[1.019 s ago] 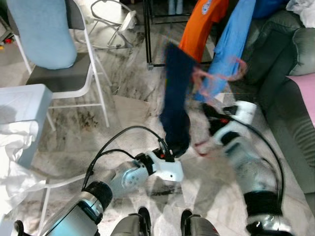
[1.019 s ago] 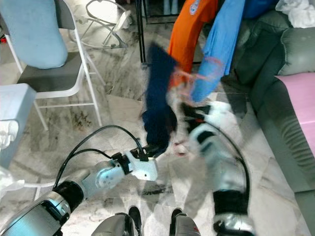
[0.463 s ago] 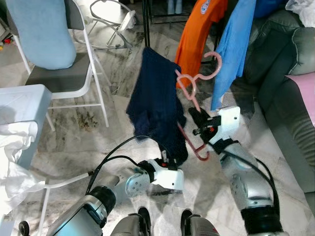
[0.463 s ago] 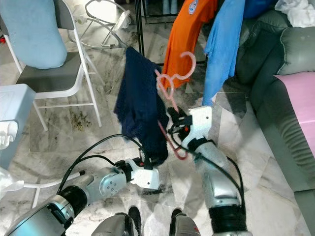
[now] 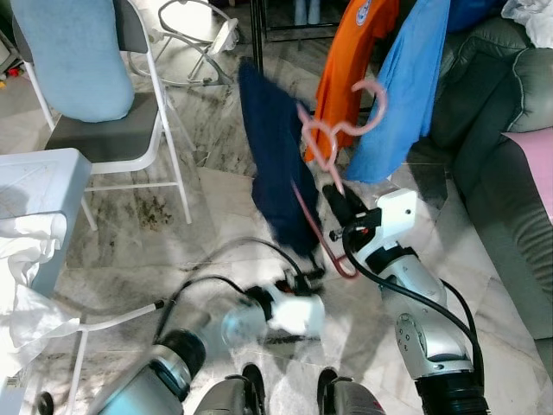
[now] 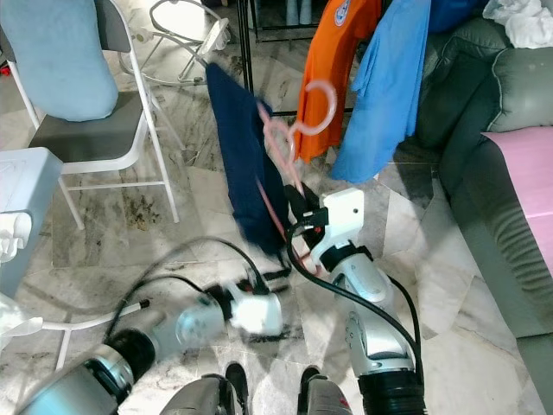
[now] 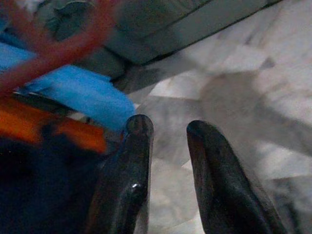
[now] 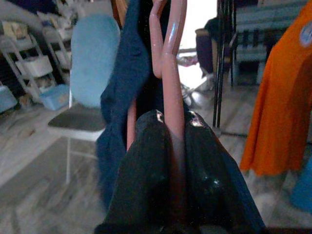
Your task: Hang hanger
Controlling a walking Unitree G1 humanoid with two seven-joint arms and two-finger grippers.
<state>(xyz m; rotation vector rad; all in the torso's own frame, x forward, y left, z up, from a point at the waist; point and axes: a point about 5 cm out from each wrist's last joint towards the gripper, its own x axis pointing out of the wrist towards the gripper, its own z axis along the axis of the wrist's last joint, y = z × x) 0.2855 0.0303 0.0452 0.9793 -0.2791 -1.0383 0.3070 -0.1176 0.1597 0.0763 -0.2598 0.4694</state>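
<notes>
A pink plastic hanger (image 5: 333, 143) carries a dark navy garment (image 5: 272, 164) that hangs down toward the floor. My right gripper (image 5: 339, 206) is shut on the hanger's stem below the hook, and in the right wrist view its fingers (image 8: 151, 146) pinch the pink stem (image 8: 171, 73). The hook (image 5: 373, 97) is in front of an orange shirt (image 5: 347, 60) and a blue shirt (image 5: 406, 86) hanging from a black rack (image 5: 257, 43). My left gripper (image 5: 304, 277) is low by the garment's hem, blurred. It is open (image 7: 168, 127), with the navy cloth beside one finger.
A white folding chair (image 5: 155, 130) with a light blue cushion (image 5: 73, 56) stands at the left. A white table (image 5: 39, 186) with white cloth is nearer left. A dark grey sofa (image 5: 497, 130) runs along the right. Marble floor lies between.
My right gripper has carried the hanger up and toward the rack, and the garment now hangs narrower and straighter. The left arm is in motion and blurred near the hem.
</notes>
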